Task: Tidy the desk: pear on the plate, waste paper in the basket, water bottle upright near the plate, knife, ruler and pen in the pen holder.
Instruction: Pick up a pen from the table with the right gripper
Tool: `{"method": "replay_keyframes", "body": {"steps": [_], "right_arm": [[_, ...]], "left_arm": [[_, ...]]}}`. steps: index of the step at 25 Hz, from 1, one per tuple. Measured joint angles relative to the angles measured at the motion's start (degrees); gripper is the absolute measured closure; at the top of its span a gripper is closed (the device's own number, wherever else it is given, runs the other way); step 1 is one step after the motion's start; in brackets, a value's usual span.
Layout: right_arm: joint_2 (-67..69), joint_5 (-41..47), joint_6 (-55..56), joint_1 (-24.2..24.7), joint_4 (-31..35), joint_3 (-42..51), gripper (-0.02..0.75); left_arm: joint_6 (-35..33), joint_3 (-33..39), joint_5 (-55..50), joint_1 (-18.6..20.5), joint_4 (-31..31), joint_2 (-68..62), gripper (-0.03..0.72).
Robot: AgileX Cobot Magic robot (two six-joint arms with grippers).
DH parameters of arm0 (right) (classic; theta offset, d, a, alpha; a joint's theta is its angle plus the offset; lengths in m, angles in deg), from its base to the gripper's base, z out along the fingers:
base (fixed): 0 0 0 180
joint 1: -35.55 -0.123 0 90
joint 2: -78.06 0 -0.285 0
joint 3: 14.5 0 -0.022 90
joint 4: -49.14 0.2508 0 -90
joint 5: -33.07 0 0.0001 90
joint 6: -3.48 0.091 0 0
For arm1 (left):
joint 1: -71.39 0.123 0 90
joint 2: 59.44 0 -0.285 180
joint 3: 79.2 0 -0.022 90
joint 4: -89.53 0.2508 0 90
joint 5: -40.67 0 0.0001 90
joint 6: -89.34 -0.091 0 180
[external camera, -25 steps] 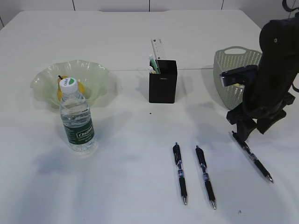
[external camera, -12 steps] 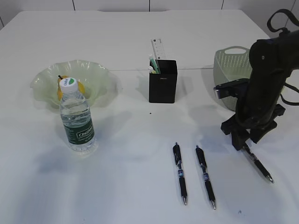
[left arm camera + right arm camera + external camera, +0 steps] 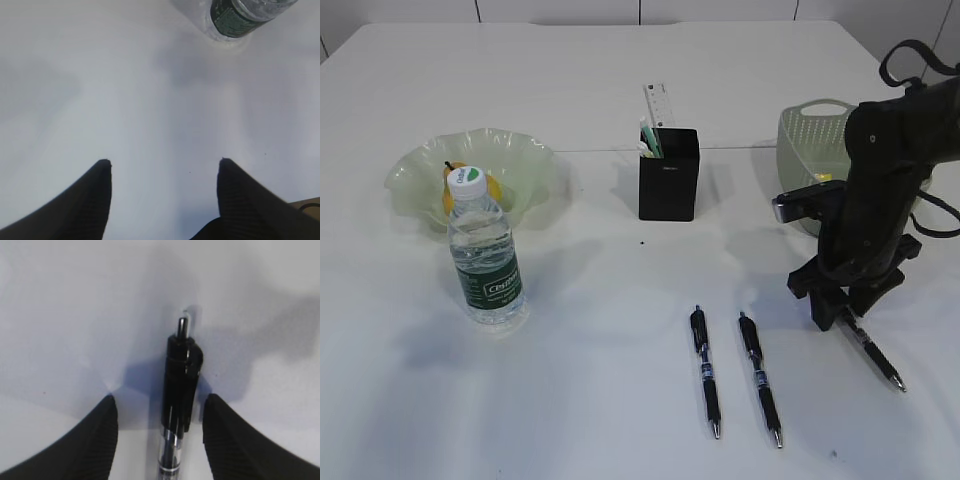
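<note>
My right gripper (image 3: 835, 316) stands open, low over the table, its jaws on either side of the top end of the rightmost black pen (image 3: 873, 353). In the right wrist view that pen (image 3: 181, 385) lies between the two fingers of my right gripper (image 3: 160, 398), neither touching it. Two more pens (image 3: 706, 370) (image 3: 760, 378) lie side by side on the table. The ruler (image 3: 659, 104) and a green knife (image 3: 650, 140) stick out of the black pen holder (image 3: 668, 180). The pear (image 3: 492, 190) sits in the green plate (image 3: 525, 158), behind the upright water bottle (image 3: 485, 258). My left gripper (image 3: 164, 161) is open over bare table. A bit of yellow waste paper shows in the pale green basket.
The pale green basket (image 3: 808, 140) stands just behind my right arm. The bottle's base (image 3: 240, 17) lies ahead of the left gripper in the left wrist view. The white table (image 3: 600, 400) spreads around the pens.
My right arm has swung left and down over the top end of the rightmost pen. Its jaws have narrowed slightly. Nothing else on the table has moved.
</note>
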Motion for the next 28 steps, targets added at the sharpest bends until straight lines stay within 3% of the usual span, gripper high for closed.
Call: {"method": "replay_keyframes", "body": {"steps": [6, 14, 22, 28], "right_arm": [[0.0, -0.37, -0.1, 0.35, 0.22, 0.0, 0.353], [0.12, -0.5, -0.35, 0.44, 1.29, 0.0, 0.615], [-1.91, -0.5, -0.46, 0.57, 3.0, 0.0, 0.633], [-9.14, -3.14, -4.06, -0.3, 10.43, 0.0, 0.633]], "left_arm": [[0.0, 0.0, 0.12, 0.0, 0.0, 0.0, 0.221], [0.0, 0.0, 0.37, 0.0, 0.0, 0.0, 0.221], [0.0, 0.0, 0.55, 0.0, -0.1, 0.0, 0.221], [0.0, 0.0, 0.55, 0.0, -0.1, 0.0, 0.221]]}}
